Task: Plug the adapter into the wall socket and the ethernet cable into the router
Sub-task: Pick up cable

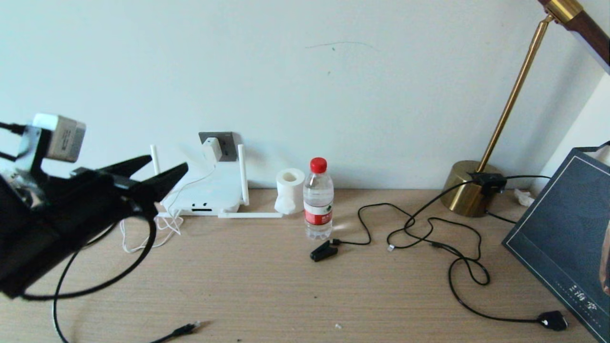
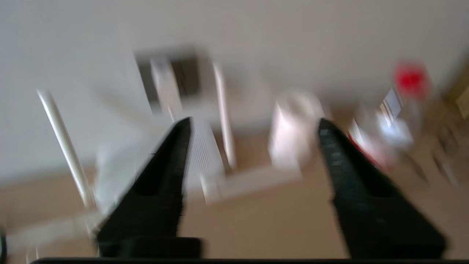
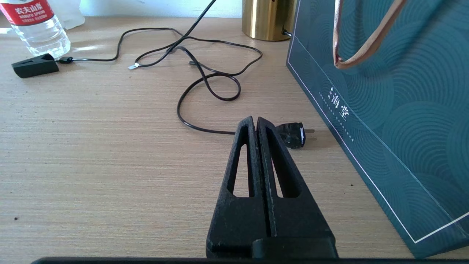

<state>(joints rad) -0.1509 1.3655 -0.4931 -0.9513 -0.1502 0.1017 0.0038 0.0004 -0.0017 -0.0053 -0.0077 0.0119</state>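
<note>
The white adapter (image 1: 212, 148) sits against the dark grey wall socket (image 1: 228, 145), and its thin white cord hangs down toward the router (image 1: 209, 191). The router lies flat below the socket with two antennas up and two out flat to the sides. My left gripper (image 1: 164, 167) hovers in front of the router's left side, open with nothing between its fingers (image 2: 176, 154). The wrist view is smeared, with the socket (image 2: 187, 73) ahead. The black ethernet cable (image 1: 119, 276) loops under my left arm, and its plug (image 1: 188, 328) lies on the table's front. My right gripper (image 3: 255, 119) is shut and empty, low over the table.
A toilet roll (image 1: 289, 189) and a water bottle (image 1: 318, 200) stand right of the router. A black clip (image 1: 323, 251) on thin wire lies before the bottle. A brass lamp (image 1: 469, 188), a teal bag (image 1: 562, 238) and a chunky black plug (image 3: 293, 135) are on the right.
</note>
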